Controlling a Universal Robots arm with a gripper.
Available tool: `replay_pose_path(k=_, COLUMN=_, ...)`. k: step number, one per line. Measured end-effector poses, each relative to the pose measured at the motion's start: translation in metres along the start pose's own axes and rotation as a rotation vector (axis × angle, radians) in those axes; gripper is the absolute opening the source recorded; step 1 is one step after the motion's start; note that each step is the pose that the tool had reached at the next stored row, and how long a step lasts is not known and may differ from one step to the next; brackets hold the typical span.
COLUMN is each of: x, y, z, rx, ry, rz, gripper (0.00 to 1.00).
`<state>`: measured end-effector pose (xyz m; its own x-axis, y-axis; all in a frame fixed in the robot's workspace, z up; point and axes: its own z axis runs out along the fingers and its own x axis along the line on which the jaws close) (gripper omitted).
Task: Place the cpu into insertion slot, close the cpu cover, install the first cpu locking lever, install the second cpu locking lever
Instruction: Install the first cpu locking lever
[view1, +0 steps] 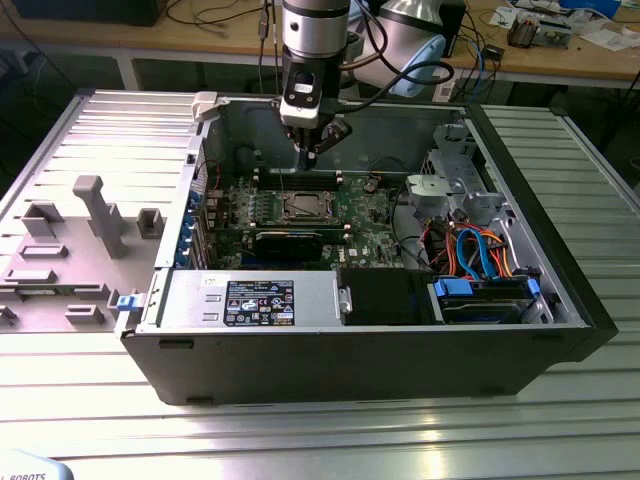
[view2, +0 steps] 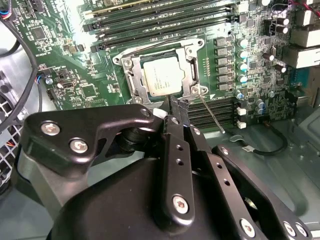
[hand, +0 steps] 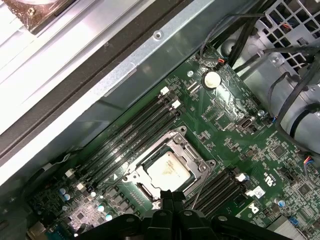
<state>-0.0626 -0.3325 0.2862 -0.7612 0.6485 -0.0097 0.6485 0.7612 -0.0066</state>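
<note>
Case (view1: 350, 350) lies open with the green motherboard (hand: 235, 115) bare beneath the arm (view1: 315, 30), and the gripper (view2: 177, 107) hangs low over it, fingers (hand: 167, 200) pinched tight together with nothing between them. Just past the fingertips the silvery cpu cover (view2: 131, 75) lies flat over the insertion slot (view1: 303, 207), the grey-topped cpu (view2: 161, 75) seated inside its window, and a thin locking lever (view2: 212, 115) slants out from the slot's corner right beside the fingers.
</note>
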Motion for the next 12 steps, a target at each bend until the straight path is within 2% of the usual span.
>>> replay_pose_path(k=6, x=0.0003, y=-0.0002, z=0.0, rx=-0.0007, ry=-0.0004, rz=-0.044, gripper=0.11)
replay_pose_path(k=9, x=0.0017, y=-0.0014, z=0.0003, rx=-0.0066, ry=-0.0076, rz=-0.045, gripper=0.11)
replay_pose_path(k=12, x=0.0018, y=-0.0015, z=0.0005, rx=-0.0092, ry=-0.0106, rz=-0.047, gripper=0.11)
